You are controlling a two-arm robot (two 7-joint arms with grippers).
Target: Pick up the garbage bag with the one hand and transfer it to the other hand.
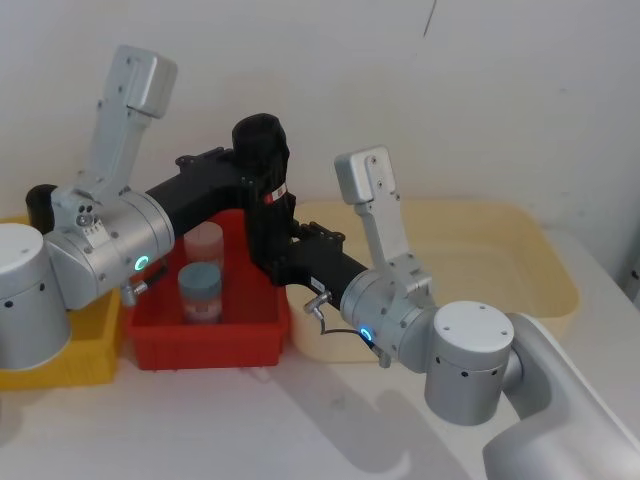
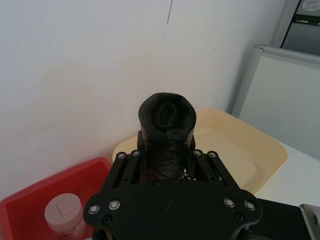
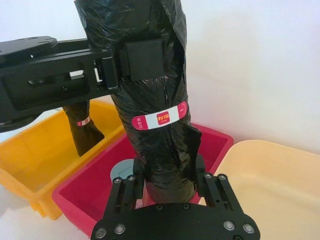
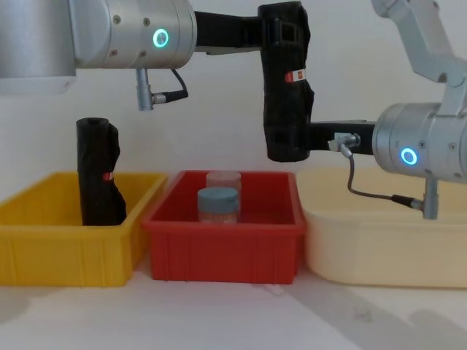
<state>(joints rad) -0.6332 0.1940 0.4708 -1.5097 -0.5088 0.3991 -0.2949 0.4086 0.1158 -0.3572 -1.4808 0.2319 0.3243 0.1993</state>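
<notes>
1. Well left of and below the left claw [image 4: 284, 30], a second roll [image 4: 96, 171] stands in the yellow bin [image 4: 66, 255].
2. The left claw reaches in high and pinches the bag [image 4: 286, 102] near its top, just above the label [image 4: 298, 75].
3. The bag hangs upright in the air over the red bin [image 4: 226, 251], where two jars [image 4: 218, 204] sit.
4. The right claw [image 3: 169, 172] comes in lower down, its fingers pressed against the bag's bottom end.
5. A cream tub [image 4: 379, 248] lies beneath the right claw's arm.
</notes>
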